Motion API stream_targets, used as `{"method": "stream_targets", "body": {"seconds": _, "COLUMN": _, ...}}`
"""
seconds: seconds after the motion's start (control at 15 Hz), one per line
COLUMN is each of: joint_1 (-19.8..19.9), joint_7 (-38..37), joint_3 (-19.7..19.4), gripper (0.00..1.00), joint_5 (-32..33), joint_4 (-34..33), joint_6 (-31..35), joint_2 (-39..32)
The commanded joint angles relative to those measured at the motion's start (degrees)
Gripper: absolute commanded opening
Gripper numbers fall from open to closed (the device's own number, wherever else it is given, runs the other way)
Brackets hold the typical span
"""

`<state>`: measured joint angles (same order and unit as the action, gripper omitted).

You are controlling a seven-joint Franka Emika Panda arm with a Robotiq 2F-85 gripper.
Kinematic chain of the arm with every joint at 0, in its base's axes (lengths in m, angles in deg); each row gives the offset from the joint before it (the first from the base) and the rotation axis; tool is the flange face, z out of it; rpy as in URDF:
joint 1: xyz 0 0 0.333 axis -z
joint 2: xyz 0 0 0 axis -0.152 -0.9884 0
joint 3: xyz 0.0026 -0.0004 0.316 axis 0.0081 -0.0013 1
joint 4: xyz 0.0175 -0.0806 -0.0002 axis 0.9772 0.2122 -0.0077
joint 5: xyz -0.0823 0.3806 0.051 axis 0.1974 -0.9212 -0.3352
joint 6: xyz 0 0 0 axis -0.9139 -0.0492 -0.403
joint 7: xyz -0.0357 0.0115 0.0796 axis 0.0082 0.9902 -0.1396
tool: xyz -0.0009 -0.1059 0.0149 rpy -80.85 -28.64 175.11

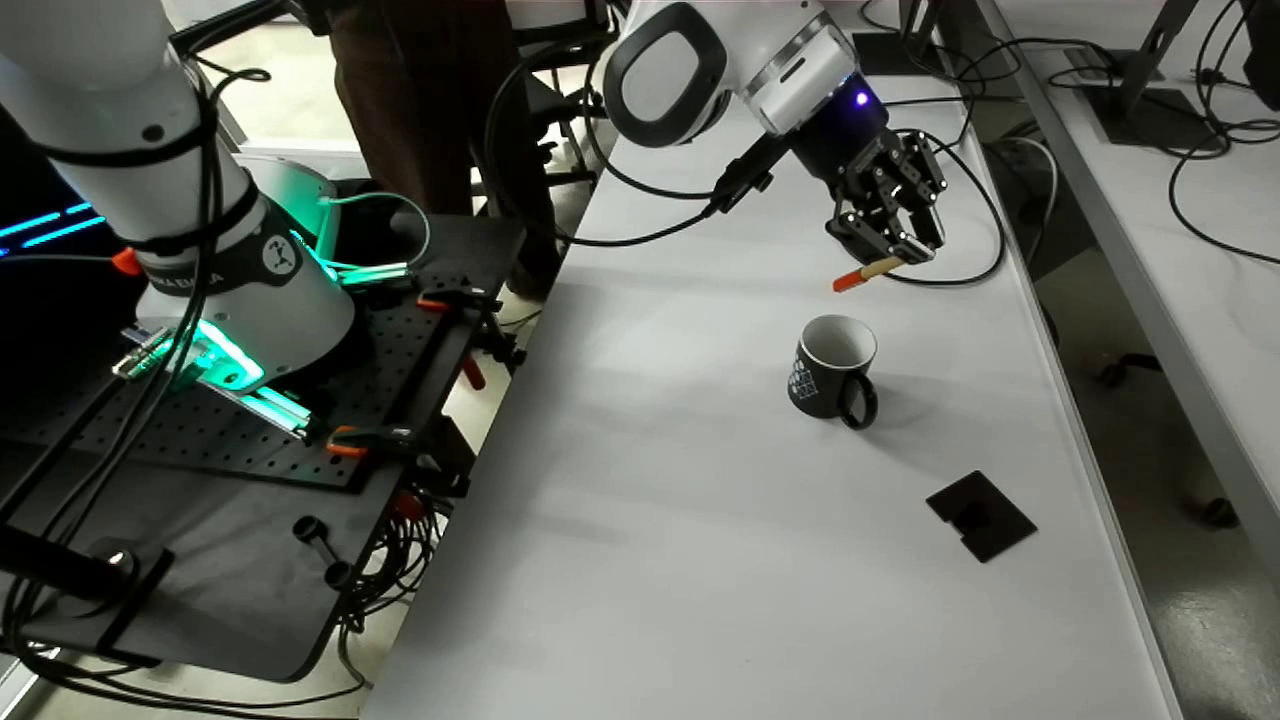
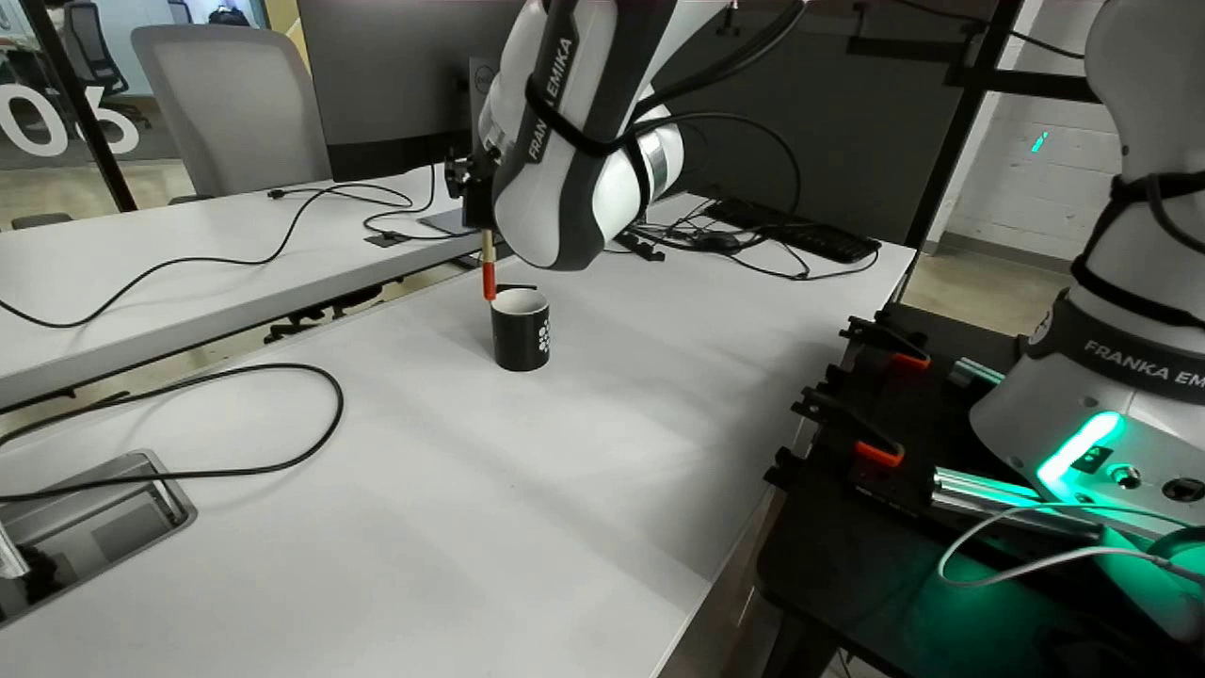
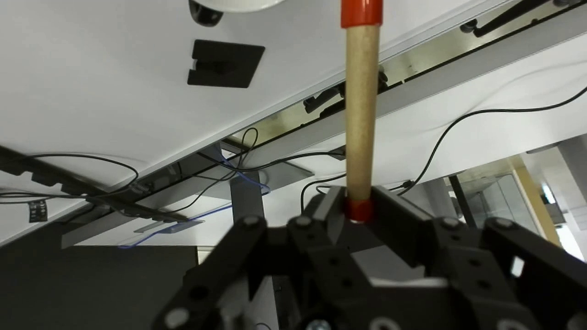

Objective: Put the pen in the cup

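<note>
And the claw (image 3: 359,207) has the pen (image 3: 360,110), clenched right on one end of it! The wrist view tells it best: two fingertips (image 3: 392,207) press in from either side over a red end, and the tan shaft runs straight out from between them to a second red end, clipped by the top edge of that view.

So where is the pen? Up in the air, projecting from the claw's tips, its far red end lowermost. In an exterior view the pen (image 1: 868,274) slants down out of the grip, apart from the cup (image 1: 828,385), with a strip of table (image 1: 700,560) showing between the two. In an exterior view, too, the pen (image 2: 489,266) hangs almost upright, and that red end shows just beside the rim of the cup (image 2: 521,339), outside the mouth.

The cup itself stands upright on the table, whitish inside showing, handle (image 1: 873,401) out to the side (white markings on its dark wall, if you're keeping score). Near it a flat black square piece (image 1: 984,518) lies on the table, one edge notched. And in the background, a person's legs (image 1: 420,120) in dark brown trousers.
</note>
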<state>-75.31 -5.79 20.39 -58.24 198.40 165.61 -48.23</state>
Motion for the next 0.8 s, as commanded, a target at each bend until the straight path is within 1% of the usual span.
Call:
{"method": "stream_targets", "body": {"seconds": 0.0, "joint_1": -4.28, "joint_7": -3.19, "joint_3": -4.25, "gripper": 0.05, "joint_5": -4.97, "joint_4": -4.3, "joint_6": -7.22, "joint_2": -3.52}}
{"method": "stream_targets", "body": {"seconds": 0.2, "joint_1": -7.98, "joint_7": -6.87, "joint_3": -8.76, "gripper": 0.05, "joint_5": -7.53, "joint_4": -7.05, "joint_6": -14.53, "joint_2": -6.55}}
{"method": "stream_targets", "body": {"seconds": 0.4, "joint_1": -10.53, "joint_7": -11.27, "joint_3": -12.5, "gripper": 0.05, "joint_5": -7.45, "joint_4": -8.53, "joint_6": -20.93, "joint_2": -9.26}}
{"method": "stream_targets", "body": {"seconds": 0.6, "joint_1": -11.91, "joint_7": -14.73, "joint_3": -15.36, "gripper": 0.05, "joint_5": -6.12, "joint_4": -8.55, "joint_6": -26.18, "joint_2": -11.21}}
{"method": "stream_targets", "body": {"seconds": 0.67, "joint_1": -11.48, "joint_7": -17.86, "joint_3": -15.62, "gripper": 0.05, "joint_5": -2.23, "joint_4": -7.89, "joint_6": -26.72, "joint_2": -10.57}}
{"method": "stream_targets", "body": {"seconds": 0.73, "joint_1": -11.28, "joint_7": -18.35, "joint_3": -15.82, "gripper": 0.05, "joint_5": -0.8, "joint_4": -7.63, "joint_6": -27.16, "joint_2": -10.22}}
